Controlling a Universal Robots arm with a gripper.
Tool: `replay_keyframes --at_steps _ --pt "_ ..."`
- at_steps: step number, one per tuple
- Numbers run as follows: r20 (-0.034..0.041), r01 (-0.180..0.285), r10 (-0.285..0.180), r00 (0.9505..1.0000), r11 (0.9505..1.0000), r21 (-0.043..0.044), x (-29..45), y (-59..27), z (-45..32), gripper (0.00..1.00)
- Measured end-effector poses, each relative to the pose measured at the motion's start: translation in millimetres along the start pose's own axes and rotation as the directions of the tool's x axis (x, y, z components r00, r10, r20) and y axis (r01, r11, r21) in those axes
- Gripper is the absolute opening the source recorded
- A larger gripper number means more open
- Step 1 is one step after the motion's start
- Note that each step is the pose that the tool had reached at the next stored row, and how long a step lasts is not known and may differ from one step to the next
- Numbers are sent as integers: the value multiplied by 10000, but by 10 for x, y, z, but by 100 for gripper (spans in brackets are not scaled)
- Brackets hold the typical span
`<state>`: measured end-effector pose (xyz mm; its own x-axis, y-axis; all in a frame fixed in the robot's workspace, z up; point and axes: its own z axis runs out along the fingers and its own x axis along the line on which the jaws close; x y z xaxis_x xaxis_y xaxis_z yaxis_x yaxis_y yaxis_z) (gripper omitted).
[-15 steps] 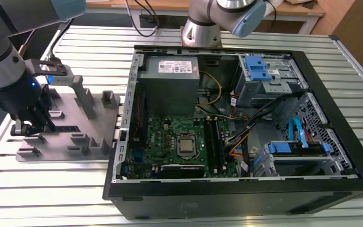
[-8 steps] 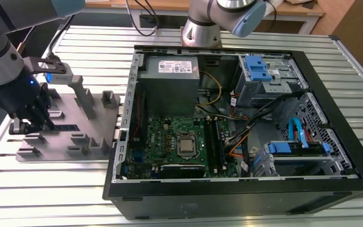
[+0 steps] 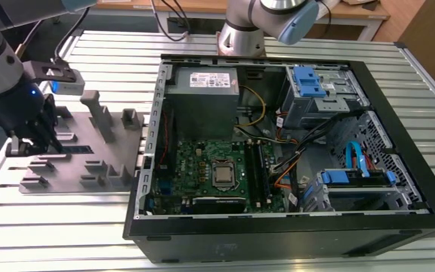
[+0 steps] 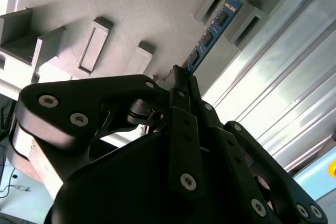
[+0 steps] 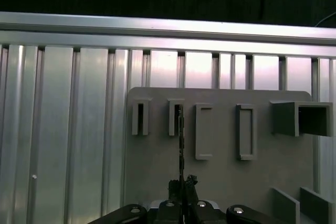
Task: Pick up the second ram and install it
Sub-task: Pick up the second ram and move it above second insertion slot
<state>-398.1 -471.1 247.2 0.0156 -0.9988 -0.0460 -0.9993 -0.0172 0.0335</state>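
Note:
The second ram [image 4: 210, 35] is a thin blue-edged stick held on edge above the grey fixture plate [image 3: 89, 127]. In the first wrist view the ram [image 5: 181, 135] is a dark line running from over a slot to my fingers. My gripper [image 4: 181, 74] is shut on the ram's near end. In the exterior view my gripper [image 3: 34, 144] is low over the plate's left side, with the ram [image 3: 75, 149] held in its fingers. On the motherboard, the memory slots [image 3: 257, 167] lie next to the CPU socket [image 3: 224, 173].
The open computer case [image 3: 149, 130] lies on its side to the plate's right, with a power supply [image 3: 202, 85], drive cages and loose cables inside. Upright posts [image 3: 100, 116] rise from the plate between my gripper and the case. The table is ribbed aluminium.

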Motion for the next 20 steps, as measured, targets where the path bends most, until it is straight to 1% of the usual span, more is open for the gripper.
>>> replay_keyframes --at_steps 4,7,20 --pt "0 0 0 10000 10000 -1 -3 2 -77 14" --pt "2 0 0 10000 10000 0 -6 4 -119 14" --pt "2 0 0 10000 10000 0 -11 8 -248 14"
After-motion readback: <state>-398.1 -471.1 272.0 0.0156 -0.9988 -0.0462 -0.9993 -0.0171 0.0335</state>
